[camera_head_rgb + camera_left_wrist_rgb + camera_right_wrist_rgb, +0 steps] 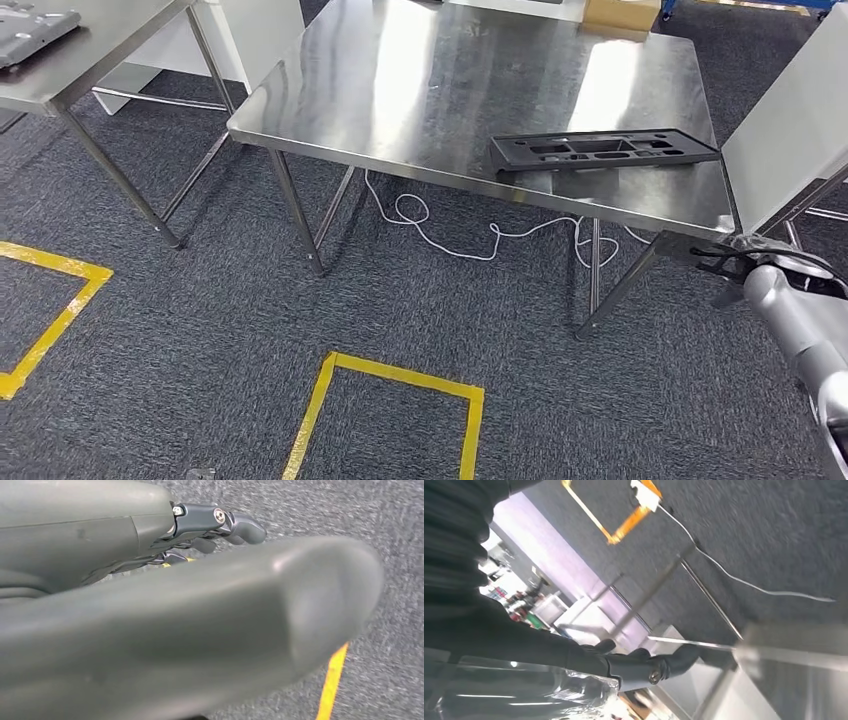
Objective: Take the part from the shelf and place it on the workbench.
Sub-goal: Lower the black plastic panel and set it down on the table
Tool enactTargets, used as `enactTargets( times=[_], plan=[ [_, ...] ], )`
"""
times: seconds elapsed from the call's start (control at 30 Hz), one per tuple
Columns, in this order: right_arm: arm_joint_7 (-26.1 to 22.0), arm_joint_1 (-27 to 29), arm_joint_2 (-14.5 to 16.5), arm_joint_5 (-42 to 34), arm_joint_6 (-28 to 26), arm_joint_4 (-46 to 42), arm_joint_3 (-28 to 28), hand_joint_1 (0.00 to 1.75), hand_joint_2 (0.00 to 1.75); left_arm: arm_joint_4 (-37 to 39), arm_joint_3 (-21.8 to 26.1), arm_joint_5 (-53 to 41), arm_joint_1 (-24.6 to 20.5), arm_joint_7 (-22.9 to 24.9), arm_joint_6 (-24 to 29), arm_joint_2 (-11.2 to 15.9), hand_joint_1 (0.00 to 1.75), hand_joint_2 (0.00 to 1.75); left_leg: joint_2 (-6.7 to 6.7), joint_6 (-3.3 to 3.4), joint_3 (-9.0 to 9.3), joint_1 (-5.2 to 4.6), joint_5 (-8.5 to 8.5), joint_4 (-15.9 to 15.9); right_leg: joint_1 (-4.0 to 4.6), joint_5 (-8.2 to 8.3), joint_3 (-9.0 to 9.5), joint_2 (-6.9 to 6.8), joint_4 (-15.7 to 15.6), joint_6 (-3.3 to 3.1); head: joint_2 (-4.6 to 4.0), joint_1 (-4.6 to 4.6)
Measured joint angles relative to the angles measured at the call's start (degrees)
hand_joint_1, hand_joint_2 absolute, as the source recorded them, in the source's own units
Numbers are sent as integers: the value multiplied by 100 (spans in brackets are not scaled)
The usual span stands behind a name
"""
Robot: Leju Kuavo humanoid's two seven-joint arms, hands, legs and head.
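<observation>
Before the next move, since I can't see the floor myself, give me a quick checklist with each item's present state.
1. Black part lies flat on the workbench: ok.
2. Part fully on the top, near the front edge: ok.
3. Right hand holds nothing: ok.
4. Left hand holds nothing, fingers open: ok.
5. White cable lies on the carpet under the workbench, a trip risk: not ok.
</observation>
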Motion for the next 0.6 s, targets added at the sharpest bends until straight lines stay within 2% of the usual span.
enactTargets(
  times=[0.03,0.07,0.1,0.17,0.2,0.23,0.27,0.3,0.33,0.37,0.4,0.43,0.47,0.5,0.57,0.6],
  plan=[
    [65,96,-22,-18,-92,13,-47,0,175,0,0,-13,-12,2,-2,-8,0,0,-12,-32,299,11,-57,-381,-2,25,-88,-1,63,37,0,-12],
    [118,206,-36,-38,-191,25,-102,0,175,1,0,-27,-25,3,-3,-16,0,0,-28,-35,524,14,-155,-704,11,50,-153,-4,117,75,0,-15],
    [152,320,-47,-54,-281,37,-151,0,175,1,0,-41,-36,4,-5,-24,0,0,-46,-14,648,-2,-260,-921,42,81,-198,-8,152,122,0,-15],
    [177,548,-52,-73,-401,74,-233,0,175,2,0,-54,-44,6,-6,-33,0,0,-58,130,646,-62,-256,-1033,72,167,-240,-15,141,246,0,-10],
    [185,648,-56,-79,-425,97,-258,0,131,2,0,-56,-47,6,-5,-35,0,0,-45,221,609,-83,-201,-1058,56,157,-273,-11,154,290,0,-10],
    [206,743,-57,-88,-435,120,-287,0,87,2,0,-57,-52,7,-5,-37,0,0,-29,321,558,-98,-131,-1084,33,59,-337,-3,236,300,0,-2],
    [245,834,-56,-105,-453,142,-323,0,44,2,1,-58,-58,10,-5,-37,0,0,-14,404,488,-104,-54,-1109,10,-129,-428,8,427,282,0,11],
    [305,930,-50,-135,-499,163,-376,0,44,2,1,-61,-65,15,-5,-36,0,0,-5,461,407,-112,22,-1112,-6,-394,-540,20,734,248,0,26],
    [371,1050,-30,-174,-583,187,-455,0,87,2,1,-66,-67,22,-5,-36,0,0,-3,490,314,-122,99,-1113,-5,-651,-642,31,1117,233,0,39],
    [427,1200,3,-221,-716,215,-547,0,131,3,1,-70,-67,32,-4,-39,0,0,-4,497,221,-131,174,-1112,-3,-827,-700,45,1485,249,0,44],
    [463,1383,55,-270,-889,243,-650,0,175,3,0,-75,-68,41,-3,-44,0,0,-5,496,127,-136,251,-1110,2,-889,-691,60,1749,294,0,44],
    [471,1584,126,-317,-1087,270,-761,0,175,4,0,-76,-68,51,-2,-51,0,0,-6,488,39,-138,325,-1108,9,-836,-595,73,1843,354,0,45],
    [444,1785,210,-360,-1292,294,-875,0,175,4,0,-78,-69,58,-1,-58,0,0,-6,474,-42,-139,396,-1107,15,-712,-406,82,1737,407,0,46],
    [389,1981,306,-394,-1482,315,-994,0,175,4,0,-78,-72,64,0,-67,0,0,-5,454,-114,-138,467,-1107,24,-609,-114,84,1436,423,0,45],
    [186,2337,500,-420,-1805,347,-1227,0,175,2,-1,-85,-89,75,0,-95,0,0,8,387,-198,-138,599,-1115,92,-698,537,79,543,311,0,39],
    [65,2517,602,-414,-1952,366,-1332,0,175,1,-2,-91,-101,81,0,-107,0,0,19,348,-202,-134,666,-1138,136,-794,747,77,192,232,0,36]
  ],
)
